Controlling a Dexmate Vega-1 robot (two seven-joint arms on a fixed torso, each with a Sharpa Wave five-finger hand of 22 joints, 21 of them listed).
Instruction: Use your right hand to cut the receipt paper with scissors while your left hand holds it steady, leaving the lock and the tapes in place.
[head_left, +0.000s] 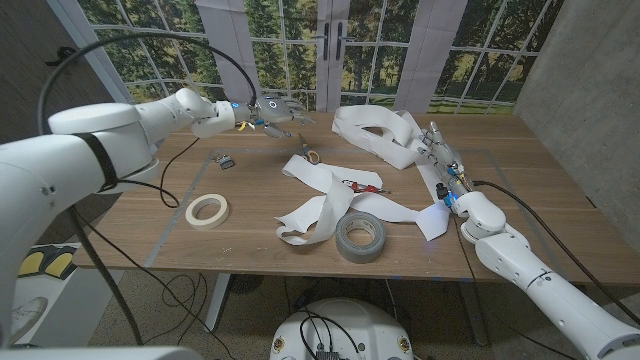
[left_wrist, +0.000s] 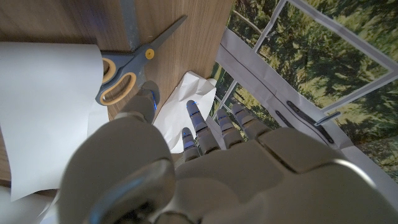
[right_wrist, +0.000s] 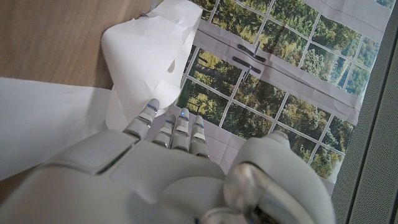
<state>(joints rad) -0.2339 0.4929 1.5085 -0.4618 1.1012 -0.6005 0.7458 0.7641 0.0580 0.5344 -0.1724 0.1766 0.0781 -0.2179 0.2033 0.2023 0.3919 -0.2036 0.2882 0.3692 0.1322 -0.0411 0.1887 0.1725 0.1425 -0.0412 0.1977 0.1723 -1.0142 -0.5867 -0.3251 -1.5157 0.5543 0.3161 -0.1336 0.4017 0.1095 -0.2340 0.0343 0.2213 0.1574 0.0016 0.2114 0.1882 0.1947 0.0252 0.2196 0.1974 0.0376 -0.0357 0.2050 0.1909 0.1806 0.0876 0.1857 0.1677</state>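
Left hand (head_left: 268, 113) hovering at the far side of the desk (head_left: 180, 235) above the scissors (head_left: 306, 152), fingers (left_wrist: 198, 118) apart and empty; right hand (head_left: 443, 172) hovering on the right side above the receipt paper (head_left: 330, 205), fingers straight, gripping nothing as far as visible. Best now: right hand across to the scissor handles, a firm hold before lifting, left hand down onto the paper near the cut line. Well clear of the lock (head_left: 223, 159), the masking tape (head_left: 207, 209) and the duct tape (head_left: 359, 236).

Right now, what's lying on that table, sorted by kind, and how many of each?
Tape rolls: 2, a cream roll and a grey roll
Scissors: 1
Lock: 1
Receipt paper: 1 long tangled strip
Small red-and-black item on the paper, too small to identify: 1
Total: 6
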